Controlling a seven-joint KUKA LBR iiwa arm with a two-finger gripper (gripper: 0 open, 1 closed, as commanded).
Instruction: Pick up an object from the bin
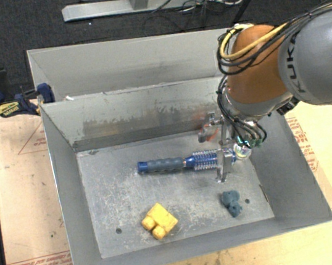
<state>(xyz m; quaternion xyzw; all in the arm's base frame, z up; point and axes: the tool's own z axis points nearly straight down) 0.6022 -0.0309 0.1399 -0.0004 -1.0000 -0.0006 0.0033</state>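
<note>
The left side of the bin (68,188) floor lies bare, open room from the left wall to the yellow block (159,221), which sits near the front wall with free floor on every side. Across the middle a blue-handled brush (171,165) lies lengthwise, parting a back strip from a front strip, its bristled end just beside the gripper (223,166). On the right the arm (320,60) and its orange cover (255,64) overhang the back corner, and a small blue-grey lump (231,203) lies in front of the gripper — only a narrow bare gap between them.
</note>
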